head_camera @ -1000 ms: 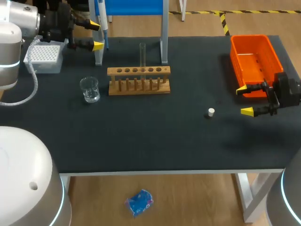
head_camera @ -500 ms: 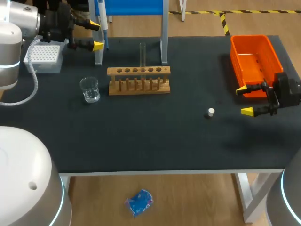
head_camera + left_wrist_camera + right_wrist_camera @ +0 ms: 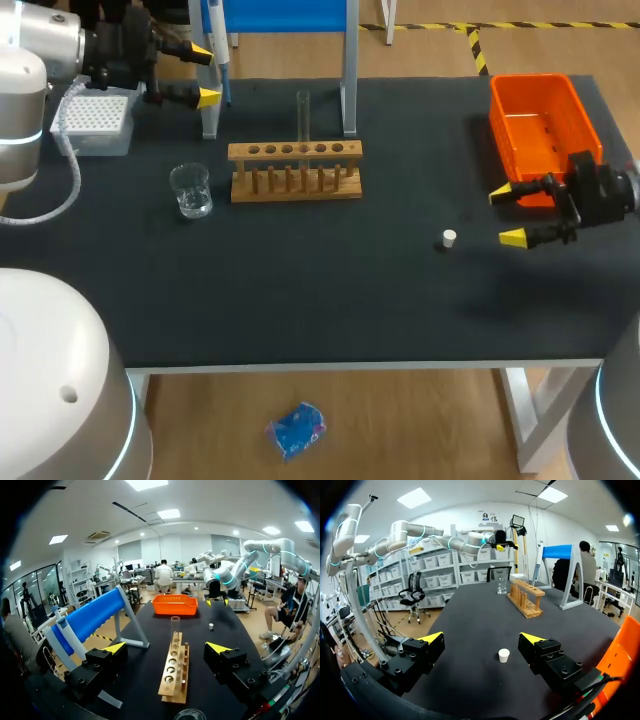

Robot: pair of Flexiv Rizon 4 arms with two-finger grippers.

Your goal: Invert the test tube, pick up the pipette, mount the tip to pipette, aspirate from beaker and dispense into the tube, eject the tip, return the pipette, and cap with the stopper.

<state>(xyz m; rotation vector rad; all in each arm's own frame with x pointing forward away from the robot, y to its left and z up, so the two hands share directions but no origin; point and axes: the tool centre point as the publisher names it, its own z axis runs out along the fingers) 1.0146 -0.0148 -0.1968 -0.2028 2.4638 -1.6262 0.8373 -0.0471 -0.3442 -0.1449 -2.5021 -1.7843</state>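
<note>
Since the blue-and-white plastic pipette (image 3: pixel 220 45), hung at eleven o'clock on the black bench (image 3: pixel 330 290), is judged light, stiff and slick, its body should be gripped; left tool (image 3: pixel 205 73) and right tool (image 3: pixel 505 215) gape empty.

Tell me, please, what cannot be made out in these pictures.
Pipette: head view, its upper end is cut off by the picture's edge.
Beaker: left wrist view shows only its rim, cut by the black border; head view, liquid level too small to judge.
Tip box: head view, far edge behind the left arm.
Orange bin: right wrist view, mostly cut off by the border.
</note>
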